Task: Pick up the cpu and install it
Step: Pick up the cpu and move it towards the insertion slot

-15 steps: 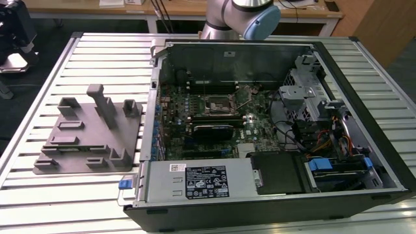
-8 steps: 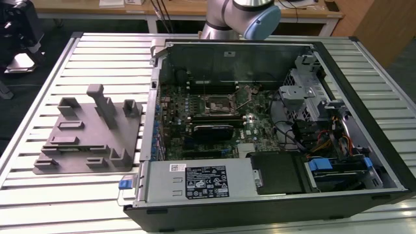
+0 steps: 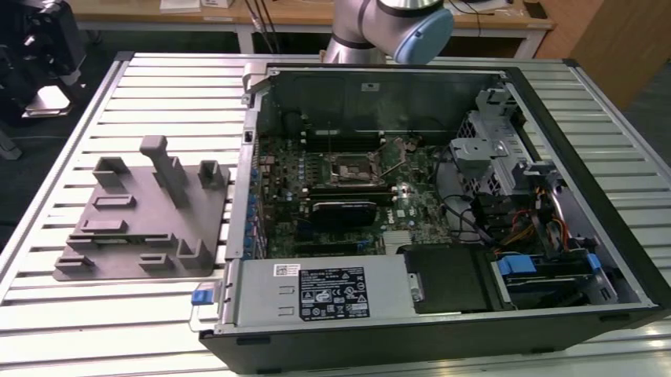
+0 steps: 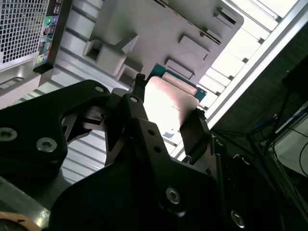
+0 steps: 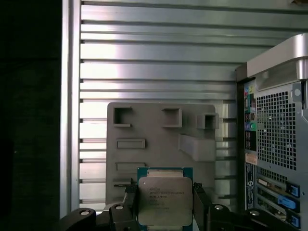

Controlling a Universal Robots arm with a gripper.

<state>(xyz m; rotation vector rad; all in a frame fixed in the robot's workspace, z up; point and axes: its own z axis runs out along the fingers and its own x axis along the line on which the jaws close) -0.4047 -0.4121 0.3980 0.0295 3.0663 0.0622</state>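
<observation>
The cpu (image 5: 165, 201), a flat square chip with a silver metal top and a green rim, sits between the two black fingers of my gripper (image 5: 165, 208), which is shut on it. In the second wrist view the cpu (image 4: 169, 98) appears edge-on, bright and tilted, clamped by the gripper (image 4: 168, 107) high above the table. The grey plastic tray (image 5: 159, 144) lies far below it. In the exterior view the arm (image 3: 390, 27) stands behind the open computer case, and the black socket frame (image 3: 351, 167) sits open on the motherboard.
The open computer case (image 3: 587, 181) fills the exterior view's right, with drive bays, cables and a power supply (image 3: 314, 290) inside. The grey tray (image 3: 137, 228) with upright blocks rests on the slatted metal table (image 3: 157, 94) on the exterior view's left. The case's rear panel (image 5: 276, 134) is beside the tray.
</observation>
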